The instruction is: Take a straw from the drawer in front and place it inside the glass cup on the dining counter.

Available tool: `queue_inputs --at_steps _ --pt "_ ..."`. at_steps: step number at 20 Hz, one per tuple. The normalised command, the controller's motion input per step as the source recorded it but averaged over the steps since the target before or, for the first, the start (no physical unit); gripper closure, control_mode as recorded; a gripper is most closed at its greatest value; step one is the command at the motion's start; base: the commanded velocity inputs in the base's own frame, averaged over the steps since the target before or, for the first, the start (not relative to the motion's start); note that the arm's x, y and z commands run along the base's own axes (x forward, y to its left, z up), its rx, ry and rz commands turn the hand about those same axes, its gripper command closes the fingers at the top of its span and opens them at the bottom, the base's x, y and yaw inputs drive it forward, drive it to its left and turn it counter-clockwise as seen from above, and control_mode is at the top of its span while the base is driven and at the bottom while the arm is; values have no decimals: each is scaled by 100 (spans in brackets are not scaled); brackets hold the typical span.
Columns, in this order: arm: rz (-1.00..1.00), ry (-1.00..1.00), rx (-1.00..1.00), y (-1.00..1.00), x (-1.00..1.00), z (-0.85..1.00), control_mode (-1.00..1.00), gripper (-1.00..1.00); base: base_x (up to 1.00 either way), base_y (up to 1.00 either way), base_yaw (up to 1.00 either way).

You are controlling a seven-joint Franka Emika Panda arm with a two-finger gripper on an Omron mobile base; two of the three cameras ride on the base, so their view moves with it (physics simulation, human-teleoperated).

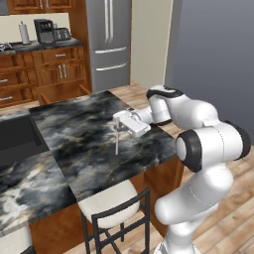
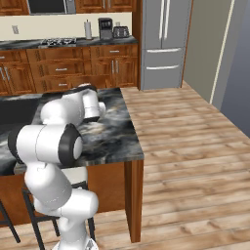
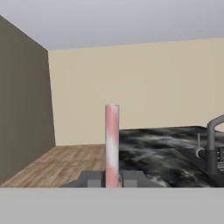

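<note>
Straw is seen closest in the hand view, clamped upright between the closed tool fingertips, pink-and-white banded. In the left base view the straw hangs thin and vertical from the tool over the dining counter, lower end just above or touching the marble; contact cannot be told. Left of it a dark sink recess is cut into the slab; a stool is tucked under the near edge. Right counter edge lies near the forearm, open wood floor beyond it. Tool is hidden behind the arm in the right base view. Faucet is cropped at the hand view's right edge. Glass cup cannot be made out.
</note>
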Motion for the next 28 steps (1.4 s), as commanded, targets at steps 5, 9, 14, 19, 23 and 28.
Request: queue_inputs --at_steps 5,9,14,19,23,28 --pt "3 0 2 0 2 -4 -100 100 0 0 0" --pt "0 -2 0 0 1 0 -100 100 0 0 0" --pt "0 -2 0 0 3 0 -100 100 0 0 0" --pt "0 -2 0 0 0 0 -100 100 0 0 0" --pt "0 0 0 0 0 5 -100 100 0 0 0" --pt "0 0 0 0 0 11 -100 100 0 0 0"
